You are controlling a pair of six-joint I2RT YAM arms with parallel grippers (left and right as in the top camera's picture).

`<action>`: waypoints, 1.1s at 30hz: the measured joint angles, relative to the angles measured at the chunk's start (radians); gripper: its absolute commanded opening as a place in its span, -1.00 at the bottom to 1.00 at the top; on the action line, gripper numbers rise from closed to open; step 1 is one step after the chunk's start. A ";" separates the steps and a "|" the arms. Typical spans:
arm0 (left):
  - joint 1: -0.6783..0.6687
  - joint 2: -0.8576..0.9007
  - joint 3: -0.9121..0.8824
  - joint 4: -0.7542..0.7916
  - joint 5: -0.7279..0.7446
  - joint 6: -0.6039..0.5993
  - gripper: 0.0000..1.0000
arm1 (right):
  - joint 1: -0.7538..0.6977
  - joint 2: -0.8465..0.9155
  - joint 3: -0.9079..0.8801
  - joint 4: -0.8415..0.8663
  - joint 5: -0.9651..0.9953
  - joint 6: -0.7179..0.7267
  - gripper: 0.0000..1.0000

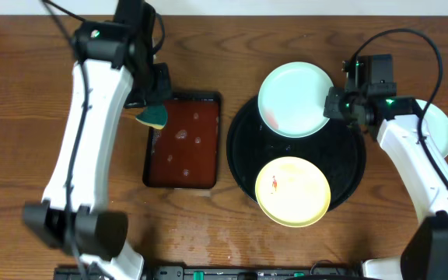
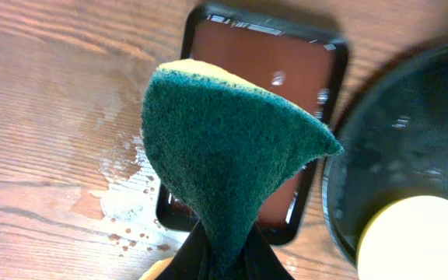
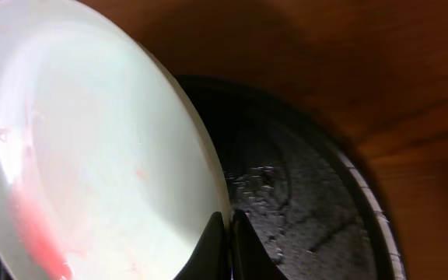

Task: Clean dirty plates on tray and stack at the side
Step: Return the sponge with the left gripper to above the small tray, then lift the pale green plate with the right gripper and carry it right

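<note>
A pale mint-blue plate (image 1: pixel 295 99) with a red smear is held tilted above the far part of the round black tray (image 1: pixel 348 175); my right gripper (image 1: pixel 334 103) is shut on its right rim. In the right wrist view the plate (image 3: pixel 92 148) fills the left, pinched between the fingers (image 3: pixel 228 233). A pale yellow plate (image 1: pixel 292 191) with a small red smear lies on the tray's near part. A second mint plate (image 1: pixel 440 129) lies on the table at the right, partly hidden by the right arm. My left gripper (image 1: pixel 154 109) is shut on a green-and-yellow sponge (image 2: pixel 224 148) above the brown tray.
A brown rectangular tray with black rim (image 1: pixel 183 141) holding water drops lies left of the black tray, also in the left wrist view (image 2: pixel 286 70). Water splashes (image 2: pixel 123 202) wet the table near it. Cables trail at the back.
</note>
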 measured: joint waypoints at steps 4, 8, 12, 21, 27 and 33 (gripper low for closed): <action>-0.013 -0.129 0.000 -0.024 0.001 0.000 -0.85 | 0.020 -0.023 0.000 -0.010 0.071 -0.021 -0.98; -0.013 -0.181 0.000 -0.057 0.000 0.000 -0.85 | 0.065 -0.023 0.000 -0.010 0.139 -0.046 -0.98; -0.013 -0.181 -0.002 -0.076 0.000 0.000 -0.85 | 0.132 -0.023 0.002 -0.010 0.214 -0.071 -0.98; -0.013 -0.180 -0.040 -0.077 0.000 0.000 -0.85 | 0.248 -0.023 0.072 -0.021 0.312 -0.106 -0.98; -0.013 -0.179 -0.041 -0.067 -0.001 0.000 -0.85 | 0.290 -0.023 0.085 -0.003 0.323 -0.098 -0.98; -0.013 -0.179 -0.042 -0.061 -0.064 -0.024 -0.85 | 0.369 -0.023 0.086 0.071 0.322 -0.077 -0.98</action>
